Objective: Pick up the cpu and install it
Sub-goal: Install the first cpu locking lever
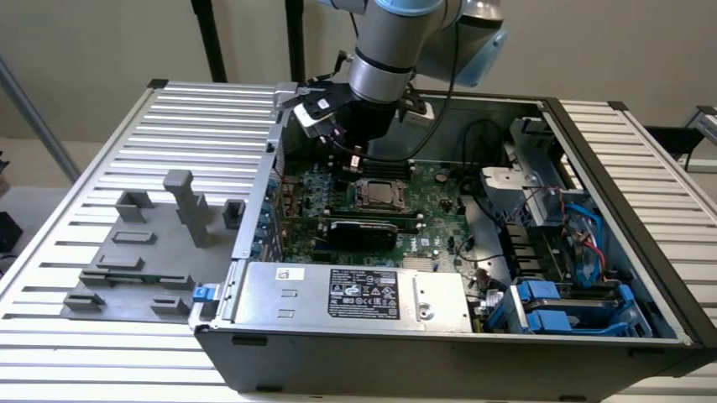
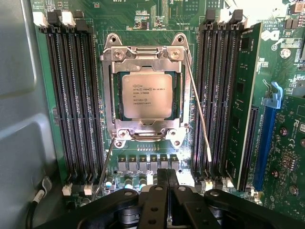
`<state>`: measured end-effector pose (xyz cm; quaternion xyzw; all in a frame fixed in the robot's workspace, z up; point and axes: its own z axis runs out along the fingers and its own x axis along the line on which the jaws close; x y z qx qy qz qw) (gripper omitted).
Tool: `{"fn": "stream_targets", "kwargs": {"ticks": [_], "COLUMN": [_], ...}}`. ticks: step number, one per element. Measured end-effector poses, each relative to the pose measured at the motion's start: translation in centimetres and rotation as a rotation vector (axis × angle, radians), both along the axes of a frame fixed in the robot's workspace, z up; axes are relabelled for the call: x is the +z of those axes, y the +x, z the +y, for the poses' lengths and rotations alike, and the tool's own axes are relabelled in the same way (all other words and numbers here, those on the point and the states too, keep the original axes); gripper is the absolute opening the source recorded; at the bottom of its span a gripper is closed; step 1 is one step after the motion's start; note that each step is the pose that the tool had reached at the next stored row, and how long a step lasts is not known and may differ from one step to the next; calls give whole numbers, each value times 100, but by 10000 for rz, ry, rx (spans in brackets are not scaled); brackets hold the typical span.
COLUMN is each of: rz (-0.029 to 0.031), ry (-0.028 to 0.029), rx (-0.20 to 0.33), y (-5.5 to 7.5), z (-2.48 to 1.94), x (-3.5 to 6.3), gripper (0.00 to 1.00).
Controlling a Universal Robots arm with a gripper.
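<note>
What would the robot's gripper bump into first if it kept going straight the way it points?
Probably the green motherboard, at the row of small grey parts beside the socket frame that holds the cpu. The shut gripper hangs close above, but depth is unclear: it might touch the frame instead.

**Robot assembly cell in a laboratory or workshop.** You are working at a table (image 1: pixel 201 109) built from ribbed aluminium profiles, the kind used for industrial benches. On it lie a grey fixture plate (image 1: pixel 123 269) with upright locating blocks and a desktop computer case (image 1: pixel 448 357). The case is on its side with the panel off, so you can see the motherboard (image 1: pixel 421 214), the cabling and the power supply (image 1: pixel 358 294). An industrial robot arm (image 1: pixel 387 50) hangs over the open case. Your wrist view shows memory slots (image 2: pixel 71 95) and the cpu (image 2: pixel 145 97) in a metal-framed socket. Behind the table stand black poles (image 1: pixel 205 34) and a plain pale wall (image 1: pixel 90 42).
</note>
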<state>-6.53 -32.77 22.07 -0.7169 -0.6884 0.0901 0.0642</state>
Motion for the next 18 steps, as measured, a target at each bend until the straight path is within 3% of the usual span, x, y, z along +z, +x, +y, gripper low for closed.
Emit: {"fn": "stream_targets", "kwargs": {"ticks": [2, 7, 10, 18], "rz": [2, 12, 13, 13], "ry": [1, 50, 72, 287], "rx": [1, -6, -29, -596], "y": [-1, -14, -51, -130], "z": [-10, -111, -134, -134], "x": [3, 71, 102, 114], "gripper": [11, 11, 11, 11]}}
